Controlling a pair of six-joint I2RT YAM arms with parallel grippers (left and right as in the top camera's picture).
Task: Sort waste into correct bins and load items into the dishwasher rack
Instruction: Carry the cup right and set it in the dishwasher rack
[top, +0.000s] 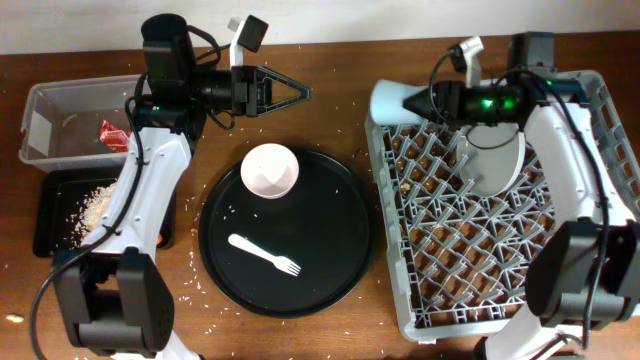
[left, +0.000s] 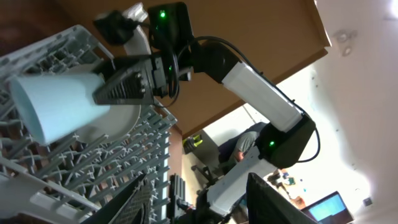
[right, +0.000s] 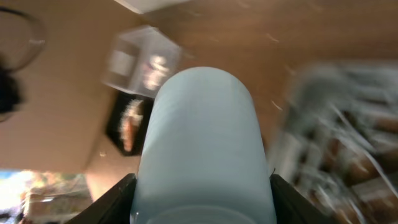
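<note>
Here, the right tool grips the light blue cup sideways, dishwasher rack beneath it; the left tool hangs released, empty.

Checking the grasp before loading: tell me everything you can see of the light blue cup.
The light blue cup is plain, smooth, opaque-looking plastic, tapered. It lies sideways, wider end pointing away from the right claw, which grips its narrow end. It is over a corner of the dishwasher rack; whether they touch is unclear.
</note>
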